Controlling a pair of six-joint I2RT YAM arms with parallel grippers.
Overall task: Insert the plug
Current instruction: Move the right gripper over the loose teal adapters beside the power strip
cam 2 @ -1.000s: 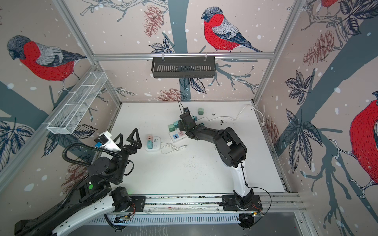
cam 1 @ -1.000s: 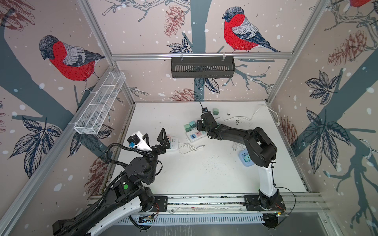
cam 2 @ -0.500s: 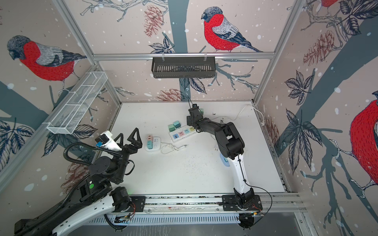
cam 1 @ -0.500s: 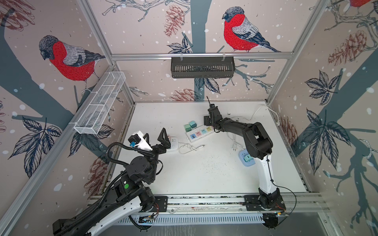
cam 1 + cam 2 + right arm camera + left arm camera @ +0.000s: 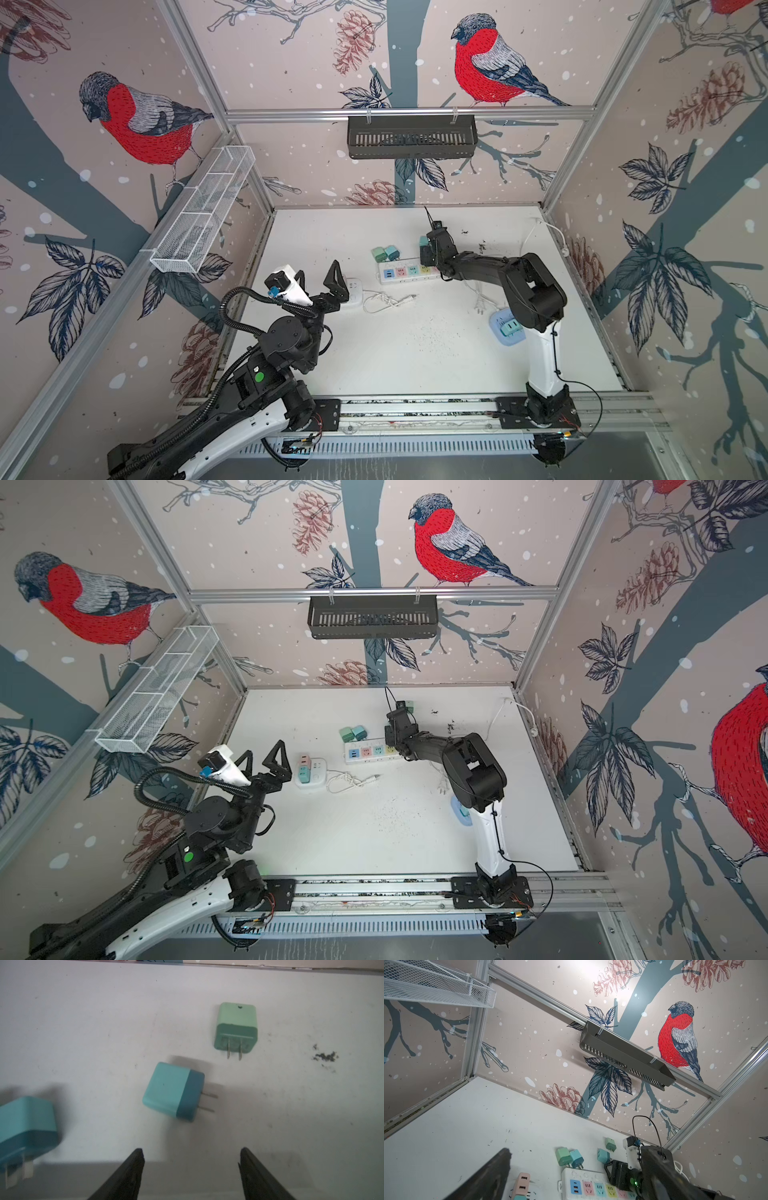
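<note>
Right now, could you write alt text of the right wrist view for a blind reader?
The right gripper, open and empty, points at a teal two-prong plug lying on the white table. A green plug lies beyond it; a second teal plug is partly in frame.

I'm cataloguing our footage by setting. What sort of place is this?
Probably a robot test cell, not a home: an aluminium frame with bird-print panels boxes in a white table, left arm and right arm sit on a front rail, and a power strip with loose plugs is laid out.
</note>
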